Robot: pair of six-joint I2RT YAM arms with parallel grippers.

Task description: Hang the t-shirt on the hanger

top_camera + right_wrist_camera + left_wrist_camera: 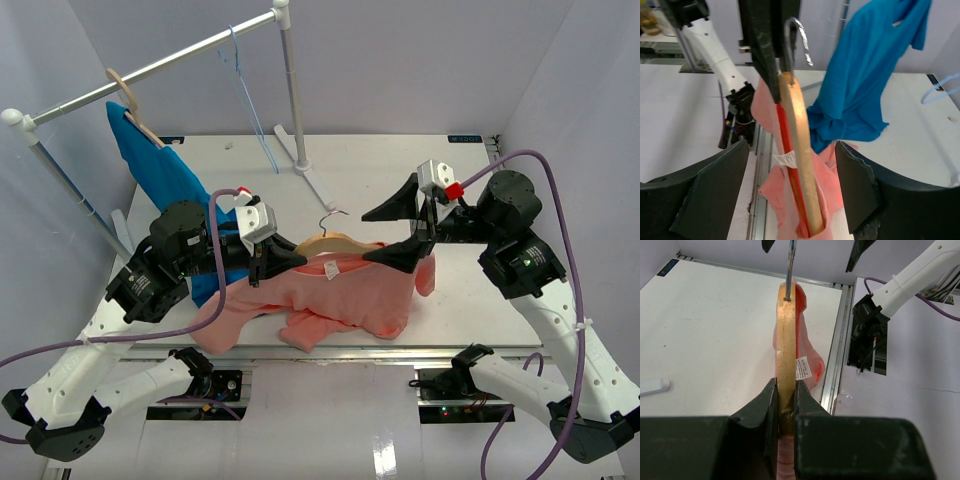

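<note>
Left gripper (283, 257): clamped tight on the hanger's left-of-frame end, wood pinched between both jaws in the left wrist view
Right gripper (366, 237): spread wide, holding nothing, one finger each side of the hanger's other end, touching neither wood nor cloth as far as visible
Hanger (330, 241): centre of the top view, held above the table (420, 160), long axis left to right across the frame, metal hook toward the top edge
T-shirt (345, 296): just below the hanger at centre frame, collar and label up against the wood, the rest hanging down above the table
Key relation: hanger's free end pointing straight into the open right gripper, seen edge-on between the fingers in the right wrist view, tip tucked into pink cloth
Nearer arm: right, for the collar and right-of-frame shoulder; left taken up as the clamp
Step, as judged: shirt partly fed onto the hanger, shoulders not yet seated
Next move, as judged: right gripper closing on the hanger's free end, then the left letting go
</note>
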